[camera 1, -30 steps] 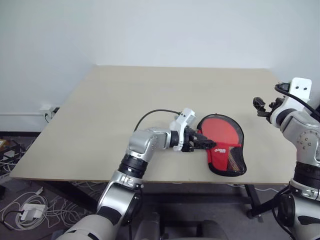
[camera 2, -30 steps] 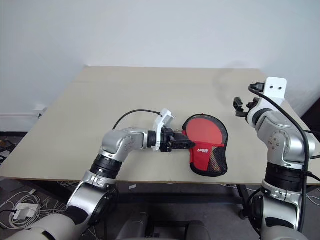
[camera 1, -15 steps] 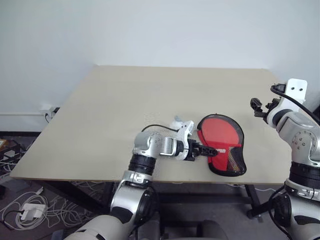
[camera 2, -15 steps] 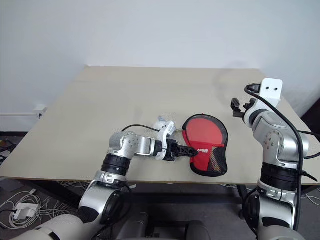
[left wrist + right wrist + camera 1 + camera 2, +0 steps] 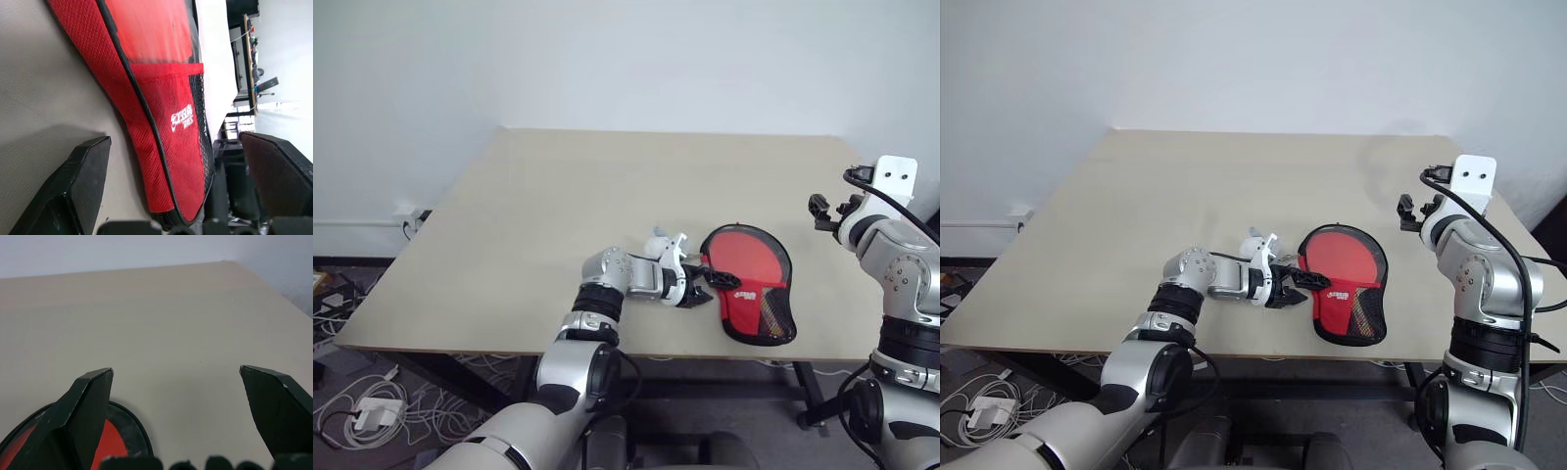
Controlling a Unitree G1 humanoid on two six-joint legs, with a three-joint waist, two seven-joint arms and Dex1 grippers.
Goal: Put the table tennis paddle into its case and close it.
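case (image 5: 751, 297) on table (image 5: 558, 225) (near edge) | left gripper (image 5: 708, 287) open beside it | right gripper (image 5: 823, 210) open

case (image 5: 751, 296) on table (image 5: 558, 215) near front edge, left gripper (image 5: 703, 287) just left.

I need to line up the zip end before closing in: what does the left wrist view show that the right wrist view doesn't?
Left wrist view alone: the case's narrow end, with its white logo, black mesh panel and black trim, lying between the open left gripper's fingers. Right wrist view alone: a broad stretch of bare table beyond the open right gripper, and the case's rounded end. Both share: red case on the tan table, with nothing gripped.
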